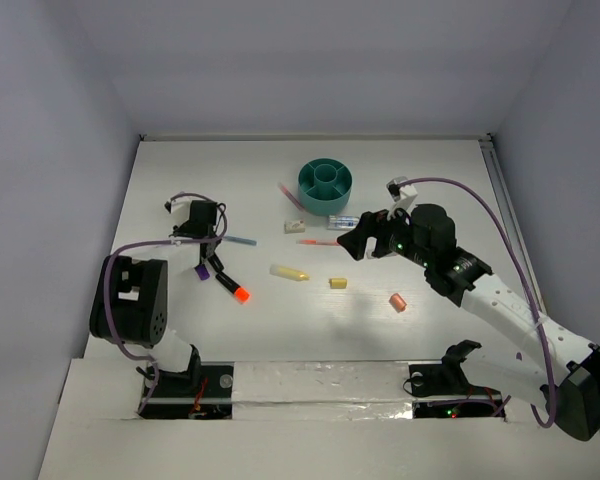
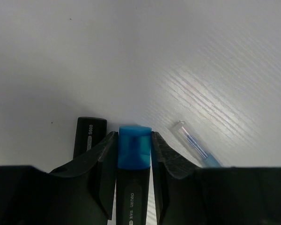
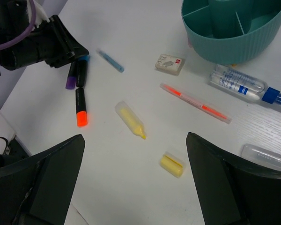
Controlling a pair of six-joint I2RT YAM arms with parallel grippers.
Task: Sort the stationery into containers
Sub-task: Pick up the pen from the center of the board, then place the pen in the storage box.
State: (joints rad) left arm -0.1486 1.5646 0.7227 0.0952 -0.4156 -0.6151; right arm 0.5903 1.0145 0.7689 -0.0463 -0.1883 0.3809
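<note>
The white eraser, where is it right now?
In the top view, the white eraser lies just below and left of the teal organizer, close to the thin orange-red pen.

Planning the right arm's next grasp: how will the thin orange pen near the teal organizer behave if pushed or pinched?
The thin orange pen looks straight and rigid, so it probably lifts stiff and light. Slim and seemingly round on the smooth table, it may roll if pushed sideways. Lying so flat, it could slip from a shallow pinch.
</note>
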